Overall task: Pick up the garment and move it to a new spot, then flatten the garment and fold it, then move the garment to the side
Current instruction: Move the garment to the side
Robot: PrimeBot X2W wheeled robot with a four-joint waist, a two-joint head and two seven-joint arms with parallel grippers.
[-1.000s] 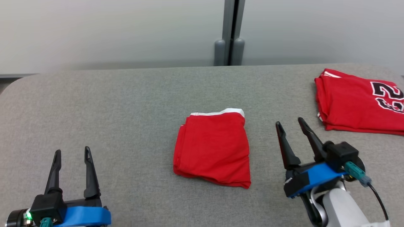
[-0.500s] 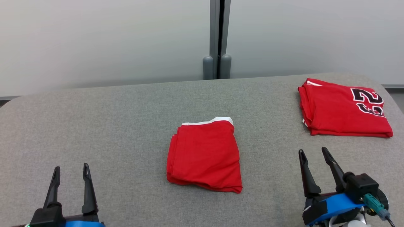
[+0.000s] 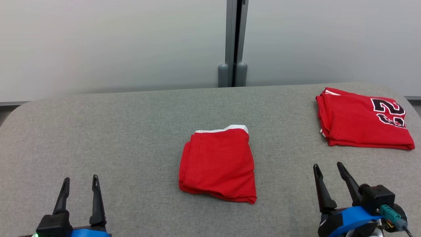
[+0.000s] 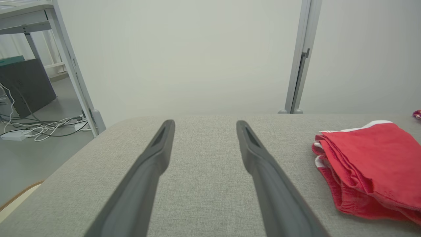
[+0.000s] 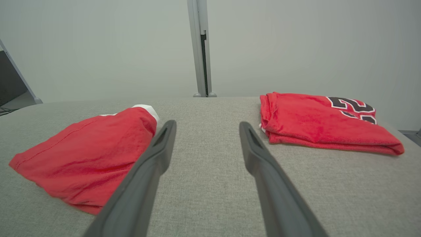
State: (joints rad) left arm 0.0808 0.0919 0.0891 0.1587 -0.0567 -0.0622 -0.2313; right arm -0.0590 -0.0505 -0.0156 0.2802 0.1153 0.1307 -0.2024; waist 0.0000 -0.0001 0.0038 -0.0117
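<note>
Over the last second the right end effector (image 3: pixel 327 164) drew away from the red garment (image 3: pixel 217 164). A second earlier its fingertips had stood just beside the garment's right edge. By this moment they were back near the lower right corner of the head view, well apart from the cloth. The left end effector (image 3: pixel 81 177) had also sunk a little toward the lower left corner. The head camera itself moved during that second, since the grey post (image 3: pixel 234 42) behind the worktop (image 3: pixel 131 131) slid sideways in the picture. Part of the apparent shift was therefore the camera's, not the arms'. The garment kept the same outline throughout.

Both end effectors stood wide, fingers well spread and holding nothing, above bare grey worktop. The garment lay folded in a compact stack at the middle of the worktop, its white band at the far edge, touched by neither arm. In the left wrist view its layered edge showed off to the right of the fingers. A numbered shirt (image 3: pixel 361 121), also red and folded, lay toward the far right corner, well apart from the garment.

The retreat suggested that the folding was finished and the cloth had been let go. The garment had not yet been moved to the side, so one arm would probably have to go back in and grip the whole stack without letting the layers slip.
</note>
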